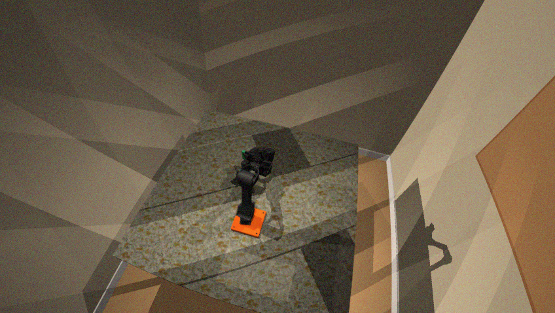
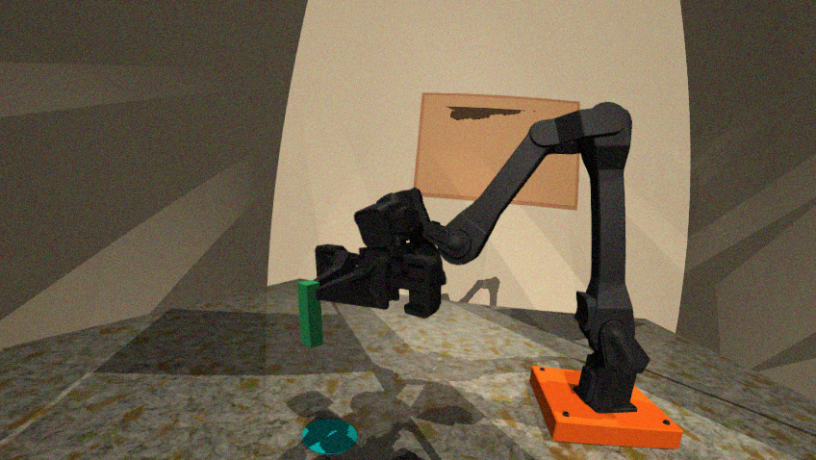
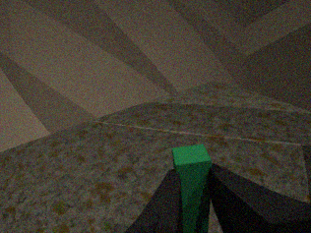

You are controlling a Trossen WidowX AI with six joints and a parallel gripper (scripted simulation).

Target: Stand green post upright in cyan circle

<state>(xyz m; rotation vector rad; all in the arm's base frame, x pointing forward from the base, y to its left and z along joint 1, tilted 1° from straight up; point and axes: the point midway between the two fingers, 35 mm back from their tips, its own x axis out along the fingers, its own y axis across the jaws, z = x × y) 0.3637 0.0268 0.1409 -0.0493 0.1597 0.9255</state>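
My claw (image 2: 318, 281) is clamped on the top end of the green post (image 2: 310, 314), which hangs nearly upright from my fingers, clear of the mottled table (image 2: 171, 394). In the exterior view the cyan circle (image 2: 329, 436) lies on the table at about six o'clock from the post, well apart from it. My orange base plate (image 2: 656, 434) sits off at about four o'clock.

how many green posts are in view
1. The green post hangs near upright, gripped at its top end by the gripper, above the table and far from the cyan circle. No other shows.
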